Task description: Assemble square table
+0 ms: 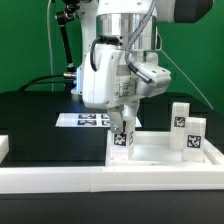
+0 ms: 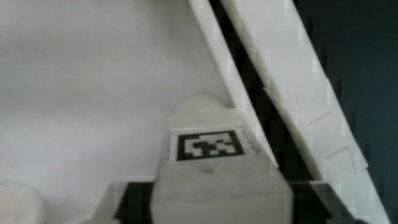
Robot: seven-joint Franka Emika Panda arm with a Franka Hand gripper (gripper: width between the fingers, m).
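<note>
The square tabletop (image 1: 158,151) is a white slab with a raised rim, lying near the front rail. My gripper (image 1: 122,127) is shut on a white tagged leg (image 1: 122,137) and holds it upright over the slab's corner on the exterior view's left. In the wrist view the leg (image 2: 210,140) sits between my dark fingers (image 2: 143,203), its tip against or just above the slab (image 2: 89,90) beside the rim (image 2: 228,60). I cannot tell whether it touches. Two more tagged legs (image 1: 180,114) (image 1: 193,136) stand on the slab's side at the exterior view's right.
The marker board (image 1: 84,120) lies flat on the black table behind the slab. A long white rail (image 1: 110,181) borders the front. A small white block (image 1: 3,147) sits at the exterior view's left edge. Cables and a stand rise at the back.
</note>
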